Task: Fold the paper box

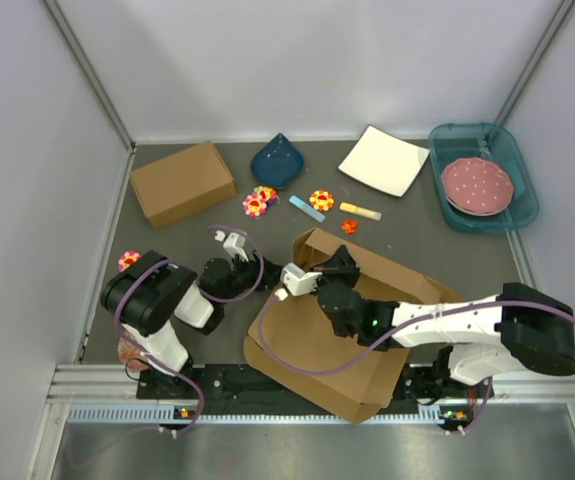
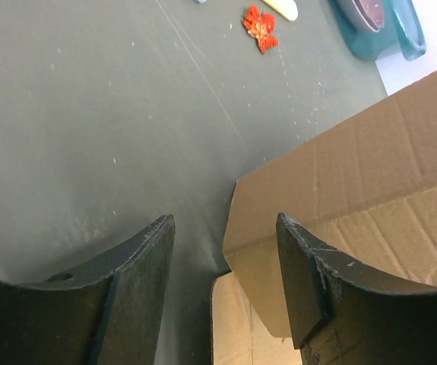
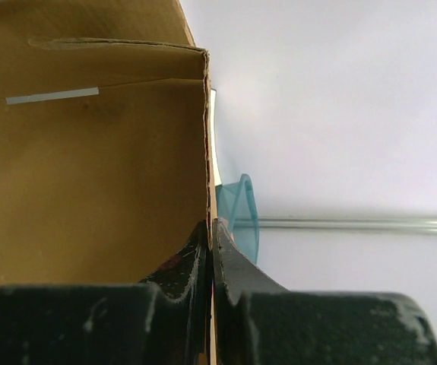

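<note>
The paper box is a brown cardboard cut-out lying at the front middle, with its far wall raised upright. My right gripper is shut on that raised wall, pinching its thin edge between both fingers. My left gripper is open and empty just left of the box. In the left wrist view its gap frames the box's near corner flap, with bare table under the left finger.
A blockier brown box stands at the back left. Behind are a dark blue dish, a white plate, a teal tray with a pink plate, and small flower toys and sticks. Grey walls enclose the table.
</note>
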Motion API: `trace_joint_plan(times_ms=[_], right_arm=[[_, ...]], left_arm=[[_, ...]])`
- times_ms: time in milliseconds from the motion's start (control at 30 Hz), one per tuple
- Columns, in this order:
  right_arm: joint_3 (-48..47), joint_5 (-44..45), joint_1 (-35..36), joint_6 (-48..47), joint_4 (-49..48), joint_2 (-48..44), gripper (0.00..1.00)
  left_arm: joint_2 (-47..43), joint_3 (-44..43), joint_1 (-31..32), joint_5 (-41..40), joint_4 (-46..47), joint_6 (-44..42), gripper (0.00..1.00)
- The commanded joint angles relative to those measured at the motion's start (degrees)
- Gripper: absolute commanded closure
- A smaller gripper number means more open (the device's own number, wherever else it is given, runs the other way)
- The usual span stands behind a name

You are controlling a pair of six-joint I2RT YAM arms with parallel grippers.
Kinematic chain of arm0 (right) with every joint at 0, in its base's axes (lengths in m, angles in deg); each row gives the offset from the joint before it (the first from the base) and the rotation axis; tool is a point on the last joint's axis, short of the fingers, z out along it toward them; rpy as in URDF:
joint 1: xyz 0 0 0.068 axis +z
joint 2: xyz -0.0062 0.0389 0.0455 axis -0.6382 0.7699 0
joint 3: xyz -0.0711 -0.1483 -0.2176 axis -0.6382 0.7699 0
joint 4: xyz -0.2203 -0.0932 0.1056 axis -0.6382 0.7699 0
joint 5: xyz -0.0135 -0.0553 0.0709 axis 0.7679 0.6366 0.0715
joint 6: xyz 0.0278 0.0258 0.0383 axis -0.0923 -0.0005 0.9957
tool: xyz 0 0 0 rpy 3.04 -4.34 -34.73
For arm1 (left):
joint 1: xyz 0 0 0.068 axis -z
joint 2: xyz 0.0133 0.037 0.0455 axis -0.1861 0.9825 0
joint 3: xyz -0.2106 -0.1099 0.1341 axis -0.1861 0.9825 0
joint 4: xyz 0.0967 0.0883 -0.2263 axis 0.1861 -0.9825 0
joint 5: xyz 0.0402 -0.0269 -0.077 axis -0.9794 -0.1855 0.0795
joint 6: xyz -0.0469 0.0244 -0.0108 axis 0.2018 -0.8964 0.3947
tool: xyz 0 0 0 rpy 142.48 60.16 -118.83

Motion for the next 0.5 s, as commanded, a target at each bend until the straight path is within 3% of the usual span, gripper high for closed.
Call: trace_joint_plan(times_ms=[0, 133, 367, 400, 467], right_arm=[[2.6, 2.9, 2.0, -1.7, -4.2, 0.2, 1.0], [2.9, 3.8, 2.6, -1.8, -5.2, 0.8, 1.0], [2.3, 4.2, 3.0, -1.1, -4.2, 0.6, 1.0], [2.3, 4.1, 3.1, -1.1, -4.1, 0.5, 1.0], [2.3, 4.3, 3.3, -1.0, -4.1, 0.3, 1.0]], left_arm=[[-0.3, 1.7, 0.9, -0.2, 22.3, -1.7, 0.38], [-2.9, 2.3, 1.0, -0.5, 22.4, -3.7, 0.35], [-6.1, 2.5, 1.1, -1.0, 22.4, -5.1, 0.19], [-6.0, 2.4, 1.1, -1.0, 22.4, -5.1, 0.06], [-6.1, 2.1, 1.1, -0.6, 22.4, -5.0, 0.05]])
